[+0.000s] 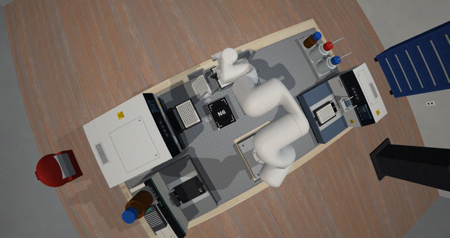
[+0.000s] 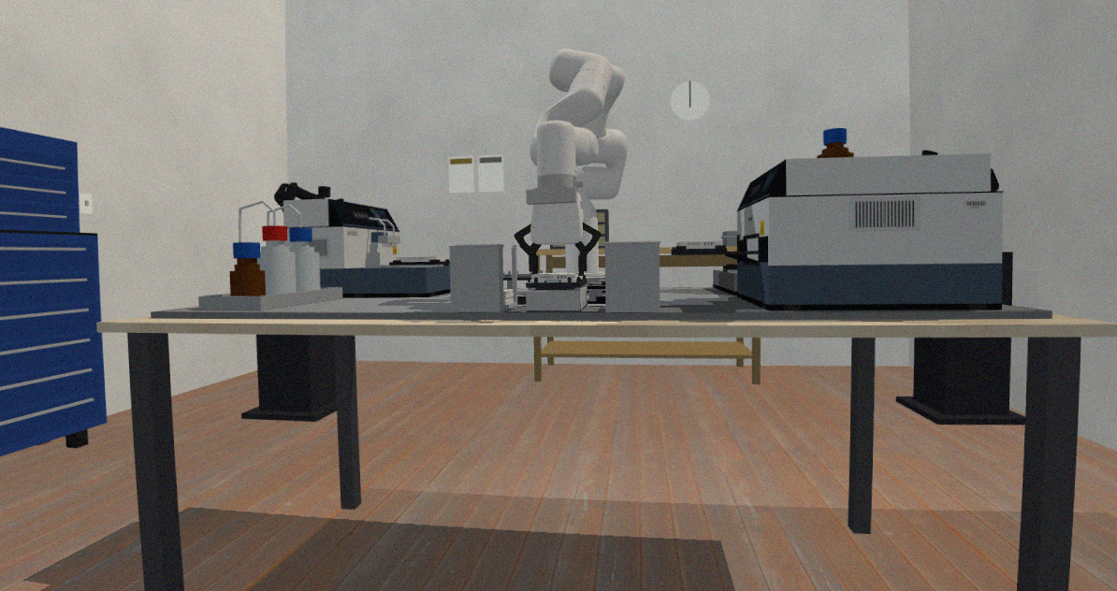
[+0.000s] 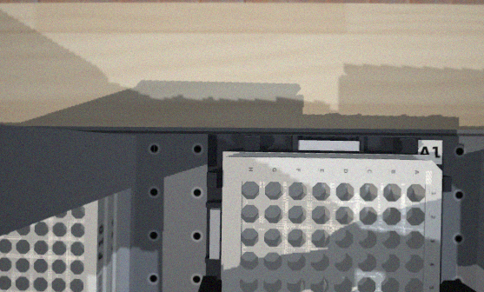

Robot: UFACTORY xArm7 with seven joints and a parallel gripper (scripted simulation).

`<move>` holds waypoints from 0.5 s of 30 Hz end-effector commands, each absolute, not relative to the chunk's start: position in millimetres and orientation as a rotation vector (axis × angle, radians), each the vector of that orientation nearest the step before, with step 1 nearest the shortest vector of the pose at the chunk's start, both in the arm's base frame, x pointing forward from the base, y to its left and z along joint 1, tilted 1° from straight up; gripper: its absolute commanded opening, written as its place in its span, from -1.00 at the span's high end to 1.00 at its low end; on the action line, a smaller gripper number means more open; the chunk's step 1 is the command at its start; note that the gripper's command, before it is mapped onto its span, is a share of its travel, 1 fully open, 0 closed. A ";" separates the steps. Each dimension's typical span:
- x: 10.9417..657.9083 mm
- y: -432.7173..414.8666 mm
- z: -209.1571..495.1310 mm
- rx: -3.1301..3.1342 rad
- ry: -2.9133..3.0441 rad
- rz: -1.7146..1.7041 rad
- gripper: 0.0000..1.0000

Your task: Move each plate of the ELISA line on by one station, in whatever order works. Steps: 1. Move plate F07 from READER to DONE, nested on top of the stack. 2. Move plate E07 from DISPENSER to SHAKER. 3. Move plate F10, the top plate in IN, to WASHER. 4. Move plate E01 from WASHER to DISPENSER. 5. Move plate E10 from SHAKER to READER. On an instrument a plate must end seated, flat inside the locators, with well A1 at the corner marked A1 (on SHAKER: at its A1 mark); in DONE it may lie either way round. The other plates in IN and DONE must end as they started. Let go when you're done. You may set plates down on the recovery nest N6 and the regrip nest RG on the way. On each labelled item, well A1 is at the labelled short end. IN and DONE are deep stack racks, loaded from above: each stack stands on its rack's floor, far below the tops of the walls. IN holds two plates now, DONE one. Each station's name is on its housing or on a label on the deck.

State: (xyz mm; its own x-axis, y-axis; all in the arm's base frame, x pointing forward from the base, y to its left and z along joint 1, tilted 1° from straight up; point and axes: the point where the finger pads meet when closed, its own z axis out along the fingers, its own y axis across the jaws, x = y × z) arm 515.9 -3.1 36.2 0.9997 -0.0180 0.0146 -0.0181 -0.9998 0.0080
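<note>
A white well plate (image 3: 332, 226) lies flat in a dark nest between two grey stack racks, its A1 corner next to the nest's A1 mark (image 3: 430, 152). My gripper (image 3: 330, 287) is open, with a dark fingertip at either long side of this plate. In the side view the gripper (image 2: 556, 268) hangs low over the plate (image 2: 556, 281), between the racks. In the top view my wrist (image 1: 227, 67) hides this plate. Another plate (image 1: 187, 113) sits at the big white instrument, and one (image 1: 325, 113) sits on the blue-grey instrument. The black nest marked A1 (image 1: 189, 189) at the bottom is empty.
The left rack (image 1: 201, 85) holds a plate inside, also seen in the wrist view (image 3: 39, 256). The rack walls (image 2: 476, 277) (image 2: 632, 276) stand close on both sides of the gripper. Nest N6 (image 1: 221, 112) is empty. Bottles (image 1: 321, 49) stand at the far corner.
</note>
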 end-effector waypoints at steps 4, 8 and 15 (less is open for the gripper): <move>518.0 -3.3 38.2 3.133 -0.029 0.032 -1.00; 518.0 -3.3 38.2 3.133 -0.029 0.033 -1.00; 517.8 -3.2 44.7 3.133 -0.029 0.032 -1.00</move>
